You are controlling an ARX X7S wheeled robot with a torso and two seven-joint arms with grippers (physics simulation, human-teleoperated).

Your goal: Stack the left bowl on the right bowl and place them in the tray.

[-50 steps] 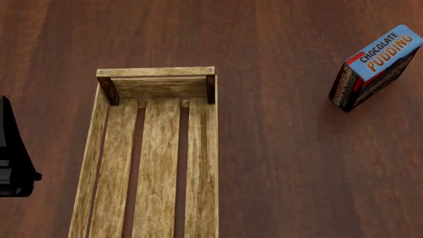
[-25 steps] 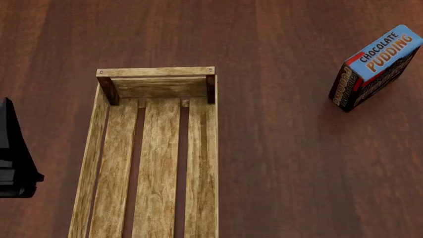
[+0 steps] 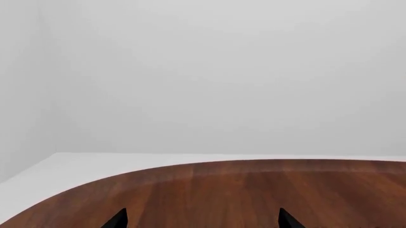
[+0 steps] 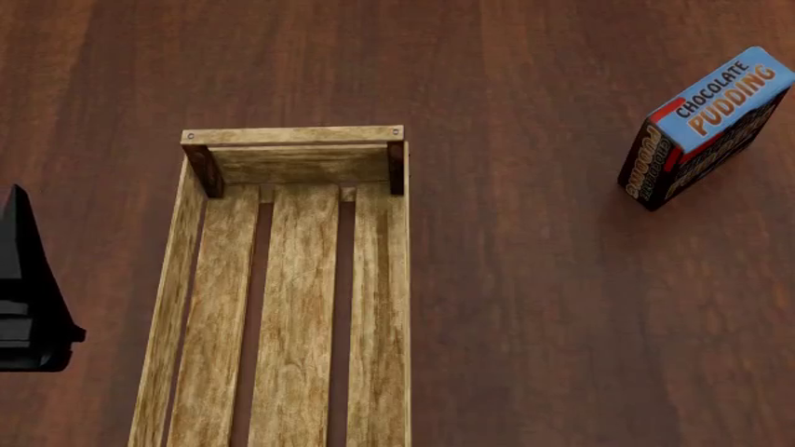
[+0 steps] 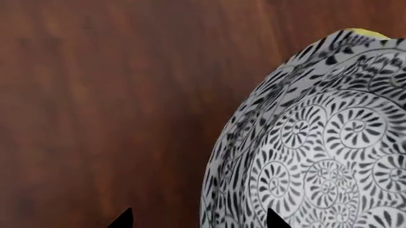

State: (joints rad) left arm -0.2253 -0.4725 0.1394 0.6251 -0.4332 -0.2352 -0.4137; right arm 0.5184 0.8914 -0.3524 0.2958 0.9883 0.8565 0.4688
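The tray (image 4: 292, 279), a long pale wooden crate with a slatted bottom, lies empty in the head view, left of centre. No bowl shows in the head view. In the right wrist view a white bowl with black swirl pattern (image 5: 323, 156) sits on the dark wood table. My right gripper (image 5: 199, 222) is open, with the bowl's near rim between its fingertips. A yellow sliver (image 5: 366, 32) shows past the bowl's far rim; I cannot tell what it is. My left gripper (image 3: 201, 222) is open and empty over bare table.
A blue-and-red chocolate pudding box (image 4: 706, 126) stands at the right. Part of my left arm (image 4: 32, 307) shows black at the head view's left edge, beside the tray. The table's curved edge (image 3: 159, 168) and a white wall lie ahead of the left gripper.
The left arm's black part has crept slightly to the right in the head view. The tray and the box have not moved.
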